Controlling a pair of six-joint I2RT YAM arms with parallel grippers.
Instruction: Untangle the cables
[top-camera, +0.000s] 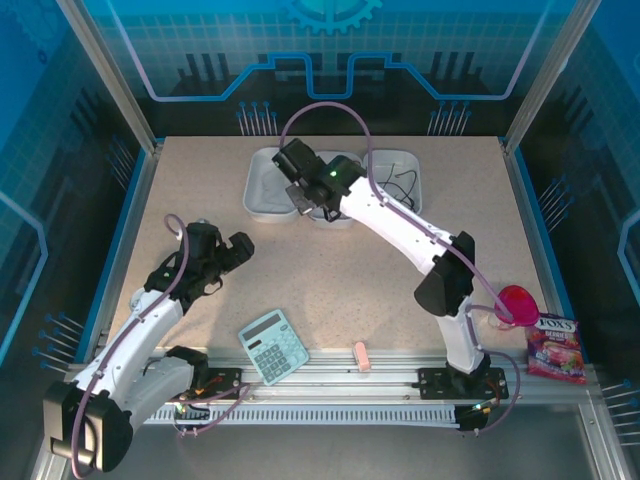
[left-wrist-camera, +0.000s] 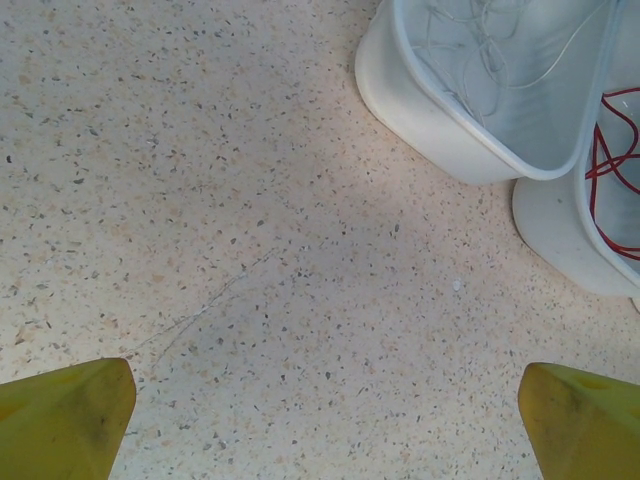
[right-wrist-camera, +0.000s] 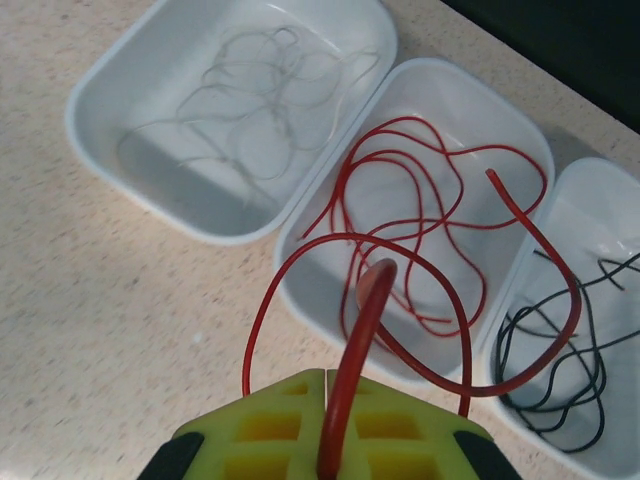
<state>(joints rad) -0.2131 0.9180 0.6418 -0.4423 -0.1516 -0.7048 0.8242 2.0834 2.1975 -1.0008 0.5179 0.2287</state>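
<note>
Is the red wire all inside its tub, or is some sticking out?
Partly out. The red wire mostly lies in the middle tub, but part of it rises out, pinched in the right pincer.

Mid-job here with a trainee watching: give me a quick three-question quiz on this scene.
1. True or false: the left gripper is open and empty.
2. The right gripper is shut on which cable? A white, B red, C black.
3. How many white trays stand side by side?
Key: 1 true. 2 B, the red cable. 3 three.
</note>
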